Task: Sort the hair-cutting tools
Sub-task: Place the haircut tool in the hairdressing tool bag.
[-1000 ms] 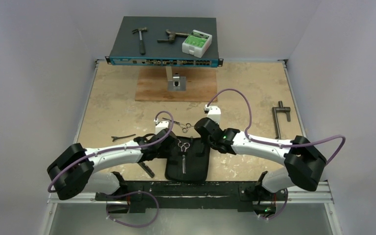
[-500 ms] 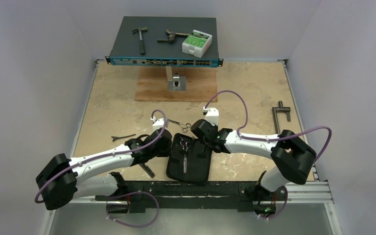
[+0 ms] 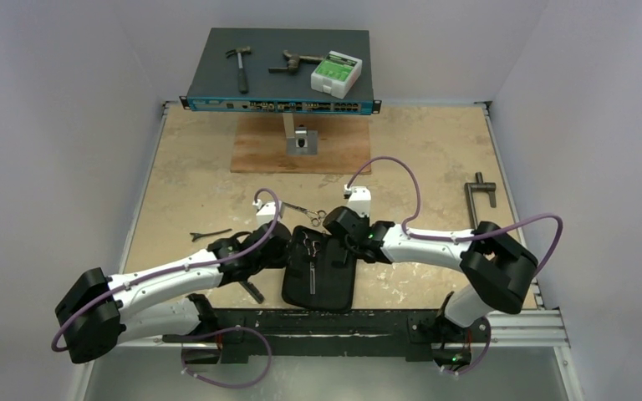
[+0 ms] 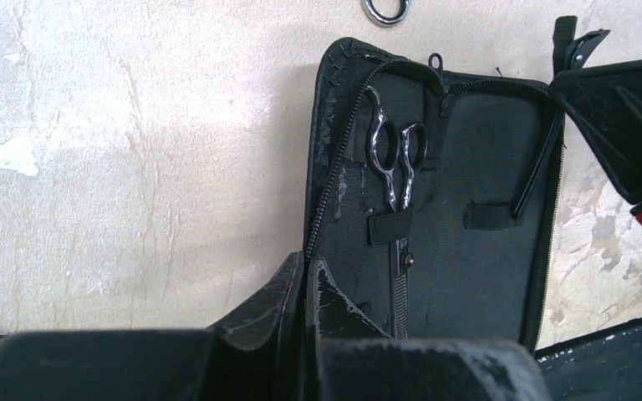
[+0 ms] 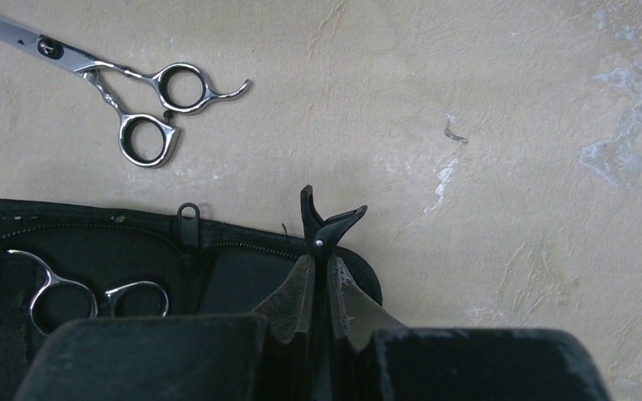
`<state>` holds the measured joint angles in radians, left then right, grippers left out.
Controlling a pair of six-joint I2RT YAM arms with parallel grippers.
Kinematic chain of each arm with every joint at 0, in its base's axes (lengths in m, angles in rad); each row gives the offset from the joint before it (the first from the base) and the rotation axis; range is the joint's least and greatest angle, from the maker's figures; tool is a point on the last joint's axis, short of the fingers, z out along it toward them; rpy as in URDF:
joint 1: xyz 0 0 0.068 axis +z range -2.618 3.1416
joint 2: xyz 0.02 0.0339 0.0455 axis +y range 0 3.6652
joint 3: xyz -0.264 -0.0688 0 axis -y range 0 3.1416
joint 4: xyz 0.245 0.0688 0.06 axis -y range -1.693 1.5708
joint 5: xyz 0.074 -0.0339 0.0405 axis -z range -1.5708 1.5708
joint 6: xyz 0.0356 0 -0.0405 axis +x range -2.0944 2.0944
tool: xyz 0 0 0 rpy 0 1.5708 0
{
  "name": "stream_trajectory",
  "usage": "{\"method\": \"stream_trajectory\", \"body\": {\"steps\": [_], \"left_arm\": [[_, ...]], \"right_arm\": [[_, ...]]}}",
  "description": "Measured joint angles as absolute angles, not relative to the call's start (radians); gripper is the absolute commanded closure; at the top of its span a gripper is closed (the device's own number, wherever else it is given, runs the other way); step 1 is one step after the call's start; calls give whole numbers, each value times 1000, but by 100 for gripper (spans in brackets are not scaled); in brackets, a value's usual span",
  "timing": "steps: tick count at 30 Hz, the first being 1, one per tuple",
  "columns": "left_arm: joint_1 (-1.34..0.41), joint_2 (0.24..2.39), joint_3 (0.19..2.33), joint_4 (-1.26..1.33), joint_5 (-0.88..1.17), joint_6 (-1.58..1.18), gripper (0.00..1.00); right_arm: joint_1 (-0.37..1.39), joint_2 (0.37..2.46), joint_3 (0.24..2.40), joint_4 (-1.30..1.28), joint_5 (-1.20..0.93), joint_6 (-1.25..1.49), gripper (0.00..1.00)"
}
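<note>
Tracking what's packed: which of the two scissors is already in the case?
The scissors strapped inside the open black case; the other pair lies loose on the table beyond its top edge.

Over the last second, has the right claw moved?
Yes. In the top view the right claw has sunk a little, to the left of the grey T-shaped bar lying on the table.

Hammer and green-white box lie on the switch (blue-fronted).
</note>
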<state>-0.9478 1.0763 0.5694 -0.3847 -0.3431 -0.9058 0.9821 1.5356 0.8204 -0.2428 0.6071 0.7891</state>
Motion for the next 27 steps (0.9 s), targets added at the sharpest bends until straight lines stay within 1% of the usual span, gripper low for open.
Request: {"method": "stream_trajectory", "body": {"steps": [11, 27], "left_arm": [[-971, 1076, 573, -395, -365, -907, 100], [-984, 1061, 579, -430, -383, -925, 100]], "right_arm": [[993, 1571, 828, -239, 611, 803, 100], [993, 1598, 883, -186, 647, 736, 100]]}}
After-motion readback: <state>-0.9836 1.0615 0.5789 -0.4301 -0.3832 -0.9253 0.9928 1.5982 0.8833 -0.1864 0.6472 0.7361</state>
